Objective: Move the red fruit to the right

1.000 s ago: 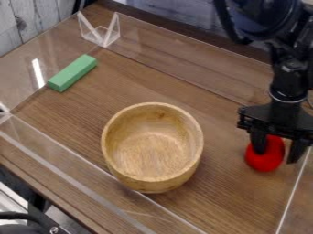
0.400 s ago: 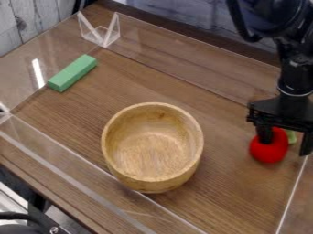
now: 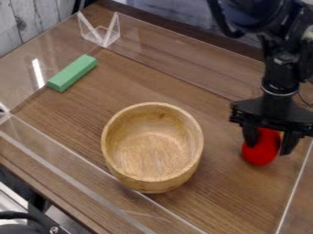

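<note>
The red fruit [image 3: 259, 153] sits on the wooden table at the right, just right of the wooden bowl [image 3: 153, 146]. My gripper [image 3: 270, 143] points straight down over it. Its black fingers [image 3: 248, 134] stand on either side of the fruit, closed against it. The fingers cover the top of the fruit, so only its lower red part shows. The fruit seems to rest on or just above the table.
A flat green block [image 3: 73, 72] lies at the far left. A clear plastic wall [image 3: 73, 174] rims the table, with its right edge [image 3: 294, 196] close to the fruit. A small clear stand [image 3: 101, 30] is at the back.
The jaws stood about as far apart around the fruit 0.4 s ago as they do now. The gripper and the fruit have shifted slightly left, toward the bowl.
</note>
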Robot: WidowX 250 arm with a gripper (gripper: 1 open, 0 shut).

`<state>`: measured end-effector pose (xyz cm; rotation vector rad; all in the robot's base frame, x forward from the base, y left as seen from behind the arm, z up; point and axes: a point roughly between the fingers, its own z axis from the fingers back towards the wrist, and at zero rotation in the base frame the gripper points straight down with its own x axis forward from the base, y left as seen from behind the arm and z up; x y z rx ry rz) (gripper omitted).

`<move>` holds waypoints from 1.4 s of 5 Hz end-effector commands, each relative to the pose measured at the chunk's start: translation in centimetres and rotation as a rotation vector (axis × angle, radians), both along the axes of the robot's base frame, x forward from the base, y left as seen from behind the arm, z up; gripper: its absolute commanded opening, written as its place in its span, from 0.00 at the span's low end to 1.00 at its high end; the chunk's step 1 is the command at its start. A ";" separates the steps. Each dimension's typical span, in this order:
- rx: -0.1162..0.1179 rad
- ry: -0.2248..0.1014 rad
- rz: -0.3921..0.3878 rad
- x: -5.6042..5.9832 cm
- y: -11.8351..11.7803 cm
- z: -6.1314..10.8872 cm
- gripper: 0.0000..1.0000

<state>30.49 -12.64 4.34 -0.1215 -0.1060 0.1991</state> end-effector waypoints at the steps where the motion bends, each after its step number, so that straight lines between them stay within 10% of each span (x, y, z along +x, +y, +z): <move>1: -0.020 -0.050 0.012 0.7 -0.4 2.2 1.00; 5: -0.024 -0.024 0.026 -1.0 0.7 4.8 1.00; 7: -0.040 -0.081 0.004 -2.7 2.7 8.9 1.00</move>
